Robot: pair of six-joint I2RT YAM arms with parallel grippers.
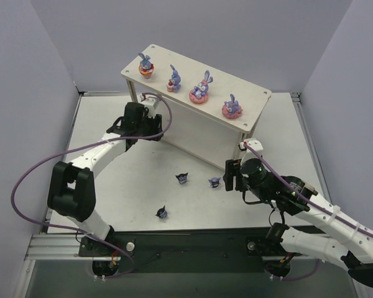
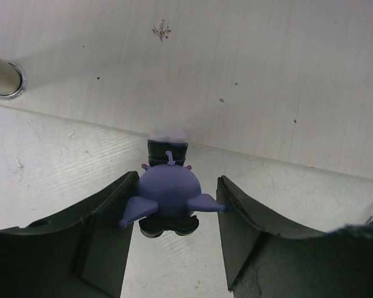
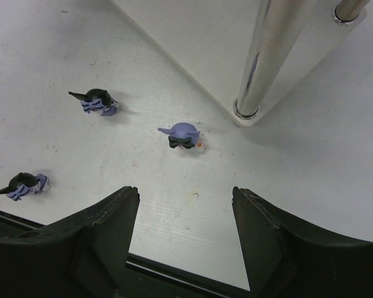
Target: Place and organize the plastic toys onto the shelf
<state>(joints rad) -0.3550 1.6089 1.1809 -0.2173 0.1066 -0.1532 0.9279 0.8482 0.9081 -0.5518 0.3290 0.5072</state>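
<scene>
Rabbits (image 1: 200,87) (four) atop shelf (image 1: 255,96), blue figures (image 1: 182,178) below

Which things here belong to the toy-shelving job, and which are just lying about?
Job:
shelf
four purple rabbits on its top board
three blue figures on the table
fourth blue figure between the left gripper fingers

Not the job:
purple cables
walls
Both are fixtures, not loose items.

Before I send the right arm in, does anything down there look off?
Two blue figures on the table look upright, points sticking out sideways. The third figure, by the shelf leg, seems upright. Nothing stands out.
</scene>
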